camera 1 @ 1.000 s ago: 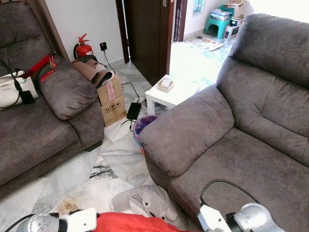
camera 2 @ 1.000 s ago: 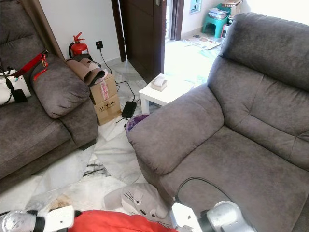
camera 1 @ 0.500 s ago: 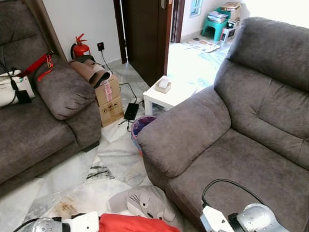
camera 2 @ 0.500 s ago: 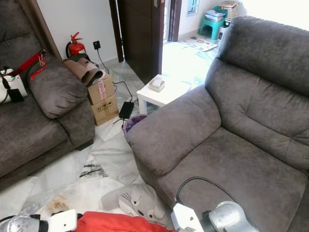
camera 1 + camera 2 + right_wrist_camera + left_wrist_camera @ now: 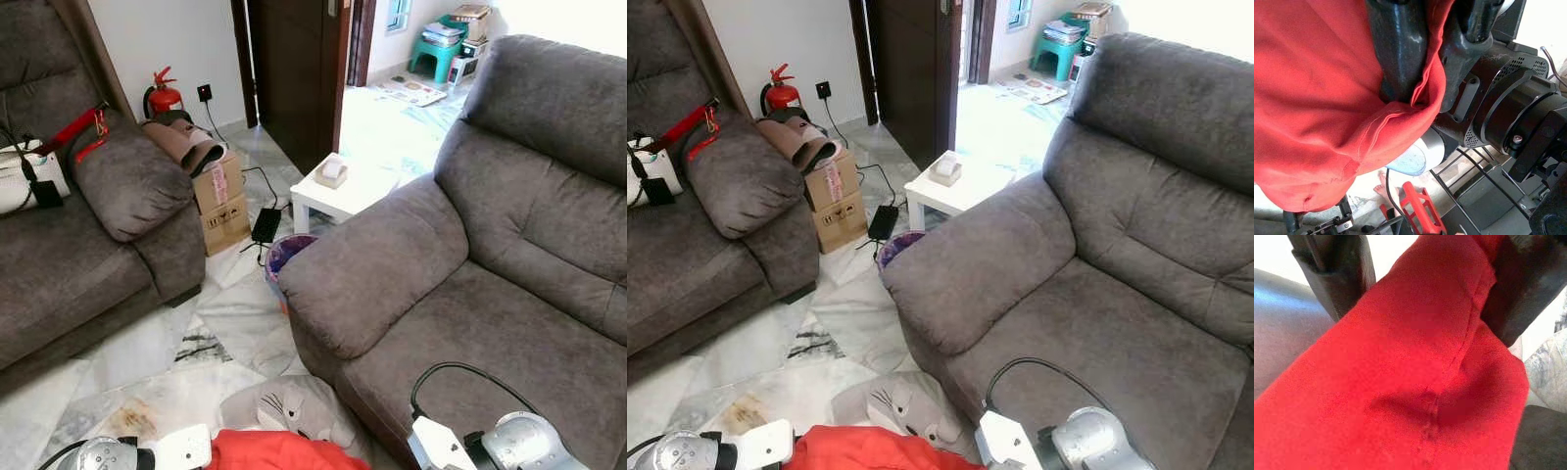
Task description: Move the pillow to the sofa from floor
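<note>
Red pillow (image 5: pixel 284 452) is carried low in front of the robot, pinched at both ends: left gripper (image 5: pixel 1420 298) clamped on the fabric, right gripper (image 5: pixel 1430 63) clenched on a bunched fold. Compared with half a second ago, the view has barely shifted; the walking turn appears finished. Sofa seat (image 5: pixel 509 333) lies directly ahead-right, unobstructed. Grey cat cushion (image 5: pixel 294 411) sits on the floor beside the sofa base. Judgement: lift and place comes next.

red pillow (image 5: pixel 284 452): rides a bit further right between the arms than a second ago, bulging up more
left gripper (image 5: pixel 1420 289): wrist slides inward, still clamped on the red fabric
view: camera turns right slightly, grey cat cushion (image 5: pixel 294 411) shows more
</note>
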{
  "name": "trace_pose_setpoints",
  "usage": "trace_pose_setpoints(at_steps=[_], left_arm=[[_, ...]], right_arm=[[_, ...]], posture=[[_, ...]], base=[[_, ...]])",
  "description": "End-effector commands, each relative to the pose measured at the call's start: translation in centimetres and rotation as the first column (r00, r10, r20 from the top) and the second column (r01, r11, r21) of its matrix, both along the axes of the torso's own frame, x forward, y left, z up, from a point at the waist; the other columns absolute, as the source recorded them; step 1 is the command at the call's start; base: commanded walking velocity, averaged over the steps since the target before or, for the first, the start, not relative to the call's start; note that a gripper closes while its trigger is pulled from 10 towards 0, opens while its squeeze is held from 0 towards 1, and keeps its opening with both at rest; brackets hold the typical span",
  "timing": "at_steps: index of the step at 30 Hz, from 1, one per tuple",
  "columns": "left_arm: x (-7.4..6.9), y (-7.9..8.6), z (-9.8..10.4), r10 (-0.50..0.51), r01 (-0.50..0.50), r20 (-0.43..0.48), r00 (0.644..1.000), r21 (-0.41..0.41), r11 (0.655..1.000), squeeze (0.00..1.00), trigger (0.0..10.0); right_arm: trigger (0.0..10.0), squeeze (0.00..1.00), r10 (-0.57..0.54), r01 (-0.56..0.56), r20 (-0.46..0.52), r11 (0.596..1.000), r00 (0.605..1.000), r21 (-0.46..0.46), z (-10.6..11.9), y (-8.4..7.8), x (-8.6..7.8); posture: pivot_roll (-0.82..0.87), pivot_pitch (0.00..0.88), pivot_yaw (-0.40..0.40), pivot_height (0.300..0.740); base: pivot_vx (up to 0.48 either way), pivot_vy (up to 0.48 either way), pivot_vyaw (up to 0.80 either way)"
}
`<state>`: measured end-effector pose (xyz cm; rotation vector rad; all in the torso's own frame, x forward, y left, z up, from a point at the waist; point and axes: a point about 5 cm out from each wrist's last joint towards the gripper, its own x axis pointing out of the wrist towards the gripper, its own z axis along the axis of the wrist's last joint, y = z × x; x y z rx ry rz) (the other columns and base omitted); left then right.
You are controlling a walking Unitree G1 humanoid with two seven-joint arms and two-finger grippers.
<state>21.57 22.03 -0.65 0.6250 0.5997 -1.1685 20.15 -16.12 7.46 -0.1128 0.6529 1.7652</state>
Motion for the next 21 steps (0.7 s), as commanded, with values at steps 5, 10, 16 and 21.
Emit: trace_pose_setpoints(at_steps=[5, 10, 16, 21], left_arm=[[-0.46, 0.62, 0.02, -0.065, 0.065, -0.020, 0.998, 0.038, 0.997, 0.00, 0.0], [-0.37, 0.49, 0.10, -0.059, 0.059, -0.018, 0.998, 0.025, 0.998, 0.00, 0.0], [-0.57, 0.47, 0.05, -0.090, 0.091, -0.021, 0.996, 0.044, 0.995, 0.00, 0.0], [-0.47, 0.76, 0.17, -0.082, 0.082, -0.007, 0.997, 0.054, 0.995, 0.00, 0.0]], right_arm=[[10.0, 0.00, 0.044, -0.047, 0.037, 0.995, 0.998, 0.084, 0.94, 1.29, 0.17], [10.0, 0.00, 0.041, -0.045, 0.040, 0.995, 0.998, 0.084, 0.80, 1.47, 0.32], [10.0, 0.00, 0.032, -0.036, 0.049, 0.996, 0.998, 0.077, 0.57, 1.50, 0.56], [10.0, 0.00, 0.033, -0.037, 0.055, 0.997, 0.998, 0.071, 0.26, 1.76, 0.65]], posture=[[0.05, 0.108, -0.003, 0.740], [0.05, 0.109, -0.003, 0.740], [0.05, 0.109, -0.004, 0.740], [0.06, 0.099, 0.002, 0.740]], base=[[0.000, 0.000, 0.00], [0.000, 0.000, 0.00], [0.000, 0.000, 0.00], [0.000, 0.000, 0.00]])
